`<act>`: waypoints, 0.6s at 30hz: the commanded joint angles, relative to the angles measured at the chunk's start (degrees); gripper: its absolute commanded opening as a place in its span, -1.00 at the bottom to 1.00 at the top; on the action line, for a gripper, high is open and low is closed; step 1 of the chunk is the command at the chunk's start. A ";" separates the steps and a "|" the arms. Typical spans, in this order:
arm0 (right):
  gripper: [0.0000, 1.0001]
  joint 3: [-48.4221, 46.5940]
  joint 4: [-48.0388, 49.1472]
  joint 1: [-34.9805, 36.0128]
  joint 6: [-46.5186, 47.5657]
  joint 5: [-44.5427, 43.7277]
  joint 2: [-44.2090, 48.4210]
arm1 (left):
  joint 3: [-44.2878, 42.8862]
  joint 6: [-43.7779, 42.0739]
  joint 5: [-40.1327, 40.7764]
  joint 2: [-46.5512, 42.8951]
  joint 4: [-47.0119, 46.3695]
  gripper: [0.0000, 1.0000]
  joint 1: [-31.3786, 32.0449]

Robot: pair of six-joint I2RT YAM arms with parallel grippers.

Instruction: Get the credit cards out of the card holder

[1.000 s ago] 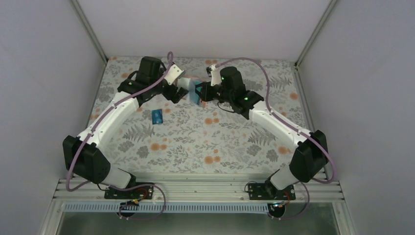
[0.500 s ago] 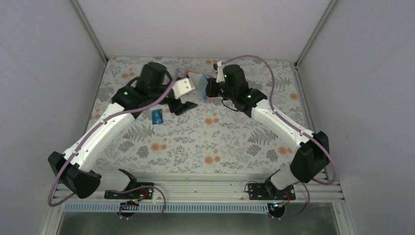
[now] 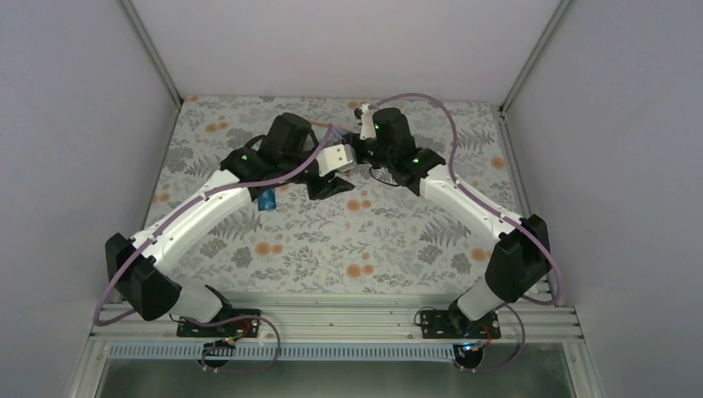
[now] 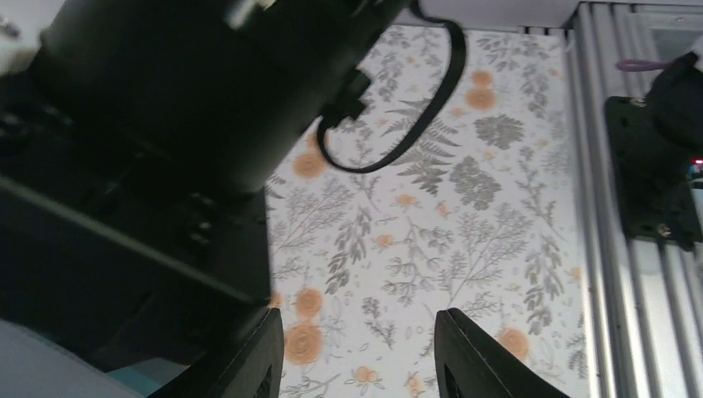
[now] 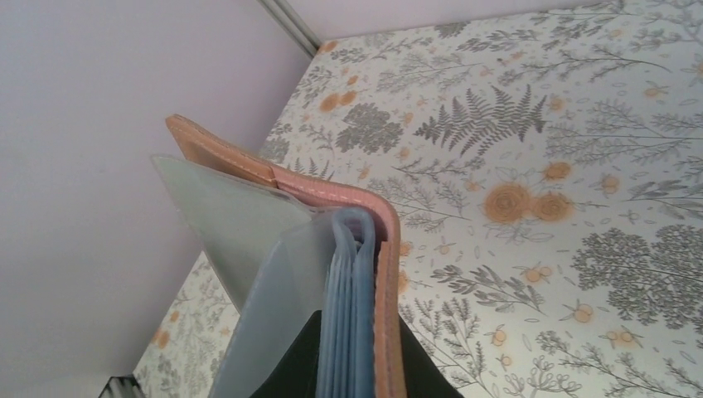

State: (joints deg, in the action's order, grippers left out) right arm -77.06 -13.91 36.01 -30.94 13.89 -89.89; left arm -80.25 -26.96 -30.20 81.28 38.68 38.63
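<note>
My right gripper point(image 5: 356, 365) is shut on the card holder point(image 5: 369, 211), a tan-pink leather cover held upright above the table, spine up. Its clear plastic sleeves point(image 5: 249, 224) fan out to the left, and no credit cards show in them from this angle. A blue credit card point(image 3: 265, 200) lies flat on the table, partly under my left forearm. My left gripper point(image 4: 356, 315) hangs right beside the right gripper point(image 3: 356, 156), jaws apart with only tablecloth between them. In the top view the left wrist point(image 3: 336, 157) hides the holder.
The table is covered by a floral cloth point(image 3: 373, 232). The black body of the right arm point(image 4: 166, 124) fills the left wrist view's upper left. A metal rail point(image 4: 593, 207) runs along the near edge. Enclosure walls point(image 3: 83, 124) stand left, right and behind.
My left arm has swung right, up against the right gripper, and its jaws have narrowed. The holder, visible before in the top view, is now covered by the left wrist.
</note>
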 commanded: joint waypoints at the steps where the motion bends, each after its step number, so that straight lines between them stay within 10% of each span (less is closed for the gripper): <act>1: -0.92 -0.04 3.87 -0.31 -1.30 4.16 3.17 | 1.21 1.51 4.29 1.32 -4.26 -0.08 -0.45; 18: -0.92 1.15 3.33 -0.32 -0.57 4.93 4.97 | 0.52 3.10 9.16 1.30 -5.43 0.00 -9.55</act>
State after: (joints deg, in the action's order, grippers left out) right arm -76.18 -11.84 35.42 -31.51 16.67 -86.76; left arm -79.79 -24.38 -22.61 84.03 35.42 30.46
